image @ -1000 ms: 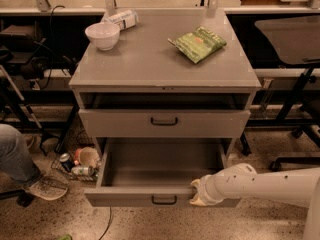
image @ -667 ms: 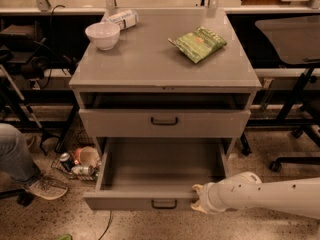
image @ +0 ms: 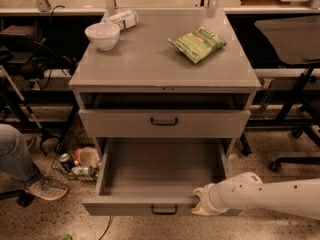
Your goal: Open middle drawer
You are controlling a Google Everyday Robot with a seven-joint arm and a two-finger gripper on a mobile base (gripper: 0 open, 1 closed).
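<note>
The middle drawer (image: 160,171) is a wide grey drawer that stands pulled far out of the cabinet. Its plain grey interior is empty, and its small dark handle (image: 164,210) is on the front panel. My gripper (image: 200,204) comes in from the right on a white arm (image: 265,194). It sits at the drawer's front rim, just right of the handle. The drawer above (image: 164,122) is shut.
On the cabinet top (image: 150,64) are a white bowl (image: 102,35), a can lying on its side (image: 122,19) and a green snack bag (image: 198,43). A person's leg and shoe (image: 30,179) and a basket of cans (image: 77,164) are on the floor at left. Office chair bases stand at right.
The middle drawer has slid a little further out towards the camera. My gripper and arm have moved with its front rim, lower in view.
</note>
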